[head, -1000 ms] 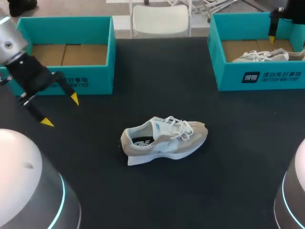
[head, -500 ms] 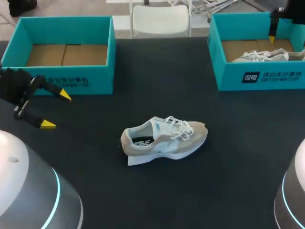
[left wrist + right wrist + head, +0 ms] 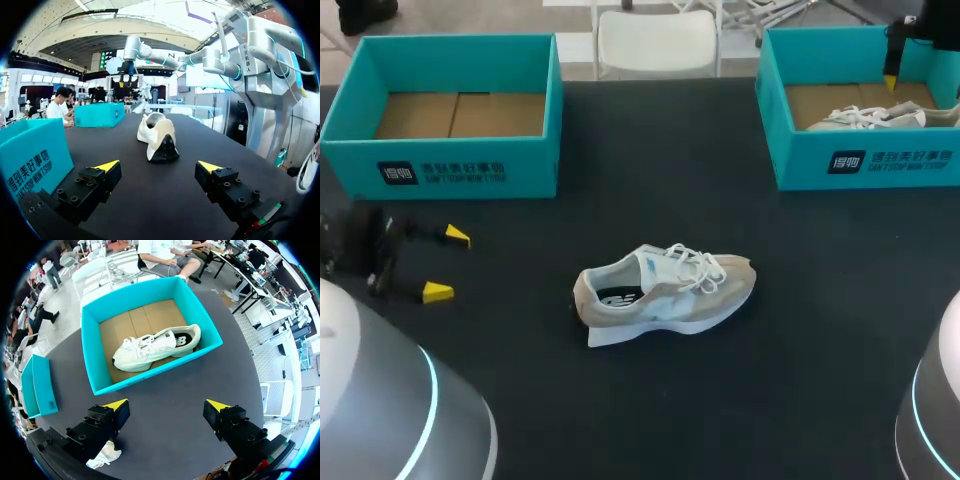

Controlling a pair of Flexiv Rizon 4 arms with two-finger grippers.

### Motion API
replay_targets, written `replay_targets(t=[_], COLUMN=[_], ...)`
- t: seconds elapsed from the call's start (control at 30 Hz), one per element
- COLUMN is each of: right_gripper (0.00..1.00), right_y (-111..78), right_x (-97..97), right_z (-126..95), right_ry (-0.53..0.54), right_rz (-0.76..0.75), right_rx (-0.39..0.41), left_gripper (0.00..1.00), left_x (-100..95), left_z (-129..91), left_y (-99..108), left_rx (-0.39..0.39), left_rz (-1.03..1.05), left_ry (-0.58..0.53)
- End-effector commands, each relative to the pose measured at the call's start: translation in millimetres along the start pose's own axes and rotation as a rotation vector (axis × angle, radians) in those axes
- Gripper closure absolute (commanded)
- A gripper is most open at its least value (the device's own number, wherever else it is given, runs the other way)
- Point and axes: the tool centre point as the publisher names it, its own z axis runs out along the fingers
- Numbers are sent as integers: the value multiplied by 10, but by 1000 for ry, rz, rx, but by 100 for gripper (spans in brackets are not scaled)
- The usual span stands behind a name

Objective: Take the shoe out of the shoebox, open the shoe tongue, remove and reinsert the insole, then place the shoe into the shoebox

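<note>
A beige and white shoe [image 3: 665, 295] stands on its sole in the middle of the black table, heel toward my left gripper. In the left wrist view this shoe [image 3: 157, 136] sits straight ahead of the open left gripper [image 3: 159, 166], well apart from it. The left gripper [image 3: 448, 264] hangs low at the table's left, nothing between its fingers. A second white shoe [image 3: 155, 347] lies in the teal shoebox [image 3: 95, 360] at the back right. Over that box my right gripper [image 3: 167, 404] stands open and empty; only one of its yellow tips [image 3: 890, 82] shows in the head view.
An empty teal shoebox [image 3: 450, 115] with a cardboard floor stands at the back left, close beside the left gripper. The right shoebox [image 3: 865, 160] takes up the back right corner. My arms' grey bases fill both near corners.
The left arm has swung down and toward the near left edge, its gripper now low and pointing at the shoe. The right arm and both shoes have not moved.
</note>
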Motion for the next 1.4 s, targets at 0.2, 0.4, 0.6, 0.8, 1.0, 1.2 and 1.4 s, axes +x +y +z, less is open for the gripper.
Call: replay_targets(t=[0.2, 0.4, 0.6, 0.8, 1.0, 1.2, 1.4], right_gripper=[0, 0, 0, 0, 0, 0, 0], right_y=[-9, -9, -9, -9, -9, -9, -9], right_x=[0, 0, 0, 0, 0, 0, 0], right_z=[2, 2, 2, 2, 2, 2, 2], right_ry=[0, 0, 0, 0, 0, 0, 0], right_rz=[1, 1, 1, 1, 1, 1, 1], right_rx=[-2, -2, -2, -2, -2, -2, -2], left_gripper=[0, 0, 0, 0, 0, 0, 0], left_x=[74, 86, 77, 77, 77, 77, 237], left_z=[90, 115, 124, 124, 124, 124, 394], left_y=[273, 281, 274, 274, 274, 274, 246], left_rx=[19, 17, 2, 2, 2, 2, 20], left_rz=[6, 14, 16, 16, 16, 16, 13], left_ry=[-43, -61, -84, -84, -84, -84, -124])
